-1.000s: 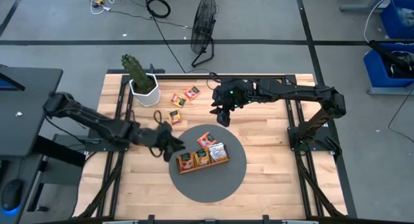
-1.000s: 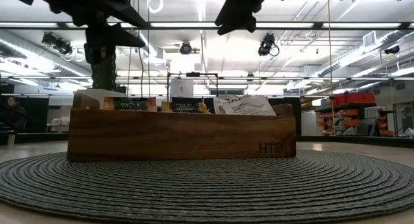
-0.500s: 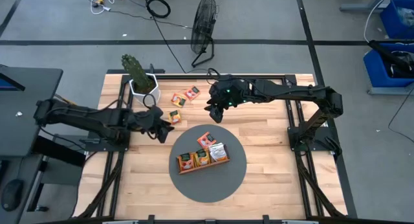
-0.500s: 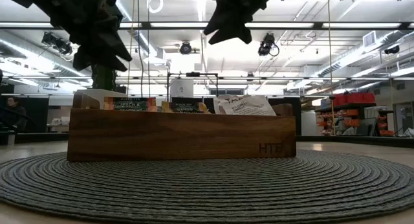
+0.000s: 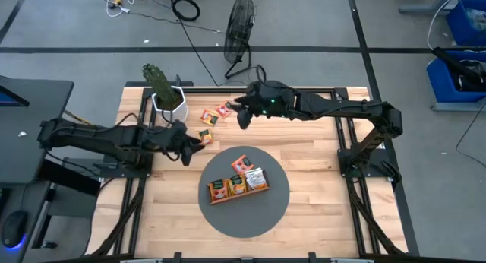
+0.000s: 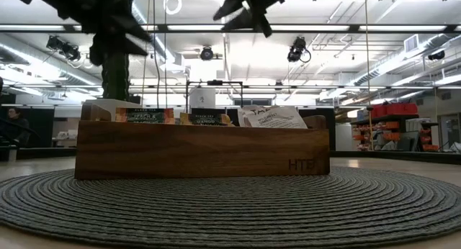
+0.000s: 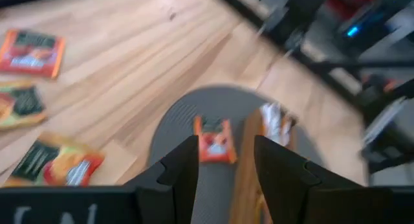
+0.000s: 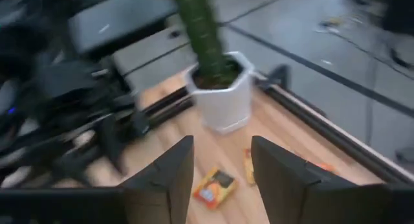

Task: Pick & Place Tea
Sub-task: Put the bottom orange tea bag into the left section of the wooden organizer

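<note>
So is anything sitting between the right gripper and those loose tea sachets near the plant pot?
Nothing visible. The right gripper, jaws open and empty, hangs beside the loose tea sachets. The plant pot stands off to the side.

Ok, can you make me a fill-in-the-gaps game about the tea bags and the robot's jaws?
1. The wooden tray sits on a round grey ____.
2. The white pot holds a green ____.
3. The left gripper has its jaws ____, with nothing between them.
4. The loose tea sachets lie on the bare table between the pot and the ____ gripper.

Missing words: mat; cactus; open; right
</note>
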{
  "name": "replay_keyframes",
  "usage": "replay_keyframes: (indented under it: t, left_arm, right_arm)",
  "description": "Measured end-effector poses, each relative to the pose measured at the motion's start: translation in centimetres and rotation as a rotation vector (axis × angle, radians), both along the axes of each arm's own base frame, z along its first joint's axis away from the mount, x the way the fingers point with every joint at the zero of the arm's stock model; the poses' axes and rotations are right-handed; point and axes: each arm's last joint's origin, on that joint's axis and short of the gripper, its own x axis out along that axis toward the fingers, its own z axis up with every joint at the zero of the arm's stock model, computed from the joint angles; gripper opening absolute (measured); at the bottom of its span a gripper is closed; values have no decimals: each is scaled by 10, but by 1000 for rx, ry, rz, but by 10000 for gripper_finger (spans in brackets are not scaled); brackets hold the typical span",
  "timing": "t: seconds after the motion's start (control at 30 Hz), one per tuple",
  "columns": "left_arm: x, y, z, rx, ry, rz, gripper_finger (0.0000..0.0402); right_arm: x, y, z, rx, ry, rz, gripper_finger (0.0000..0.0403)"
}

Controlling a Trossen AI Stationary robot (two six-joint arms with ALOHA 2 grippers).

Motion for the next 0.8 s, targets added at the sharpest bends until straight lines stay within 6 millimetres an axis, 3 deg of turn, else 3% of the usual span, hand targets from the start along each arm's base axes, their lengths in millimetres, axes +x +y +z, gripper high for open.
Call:
replay_keyframes:
  t: [0.2,0.5,0.67,0.8]
  left_arm:
    - [-15,8,17,-7,-134,42,154]
    - [-35,11,32,42,-231,37,154]
    - [-39,11,34,41,-251,38,154]
    - [-39,11,34,41,-248,41,154]
  right_arm:
    - [-8,-16,-4,120,-40,-369,160]
    - [-16,-36,-7,-39,84,-362,151]
    - [-17,-42,-15,116,121,-135,134]
    - [-10,-41,-41,244,248,133,126]
